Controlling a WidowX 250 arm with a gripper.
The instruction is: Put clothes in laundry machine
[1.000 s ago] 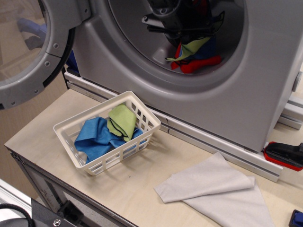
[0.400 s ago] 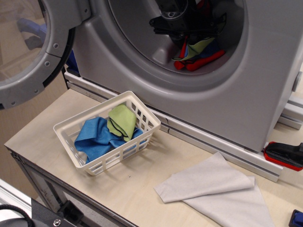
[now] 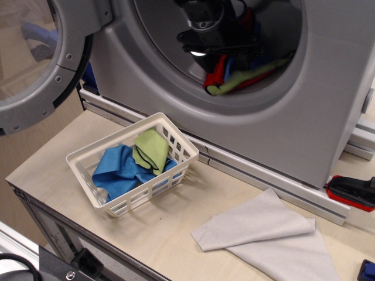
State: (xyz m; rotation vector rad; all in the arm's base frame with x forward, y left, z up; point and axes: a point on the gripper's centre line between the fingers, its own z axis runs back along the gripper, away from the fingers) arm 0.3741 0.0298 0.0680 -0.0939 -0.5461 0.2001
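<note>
We take the white slatted basket (image 3: 133,173) on the wooden table (image 3: 193,199) as our landmark. Inside it we see a blue cloth (image 3: 120,171) crumpled across the floor of the basket, and a light green cloth (image 3: 151,150) folded on top of it toward the back right corner, leaning against the wall.

Behind and above the basket stands the grey laundry machine (image 3: 328,105), its round door (image 3: 35,64) swung open above and to the left of the basket. In the drum mouth, up and to the right of the basket, lies a bundle of clothes (image 3: 243,76): red, blue and light green pieces drawn out into a long strip. Its long axis runs from a lower left end, nearest the basket, up toward the right along the lower curve of the drum.

The dark gripper (image 3: 214,41) hangs inside the drum just above the left end of that bundle. We cannot tell whether its jaws are spread or pinching cloth; the dark parts merge together.

To the right of the basket a large pale grey cloth (image 3: 269,234) lies flat on the table, well apart from it.

Compared with a second ago, the bundle was a compact heap slightly higher in the drum; now it is stretched out and shifted left, and the gripper sits further left. The basket's contents are unchanged.
</note>
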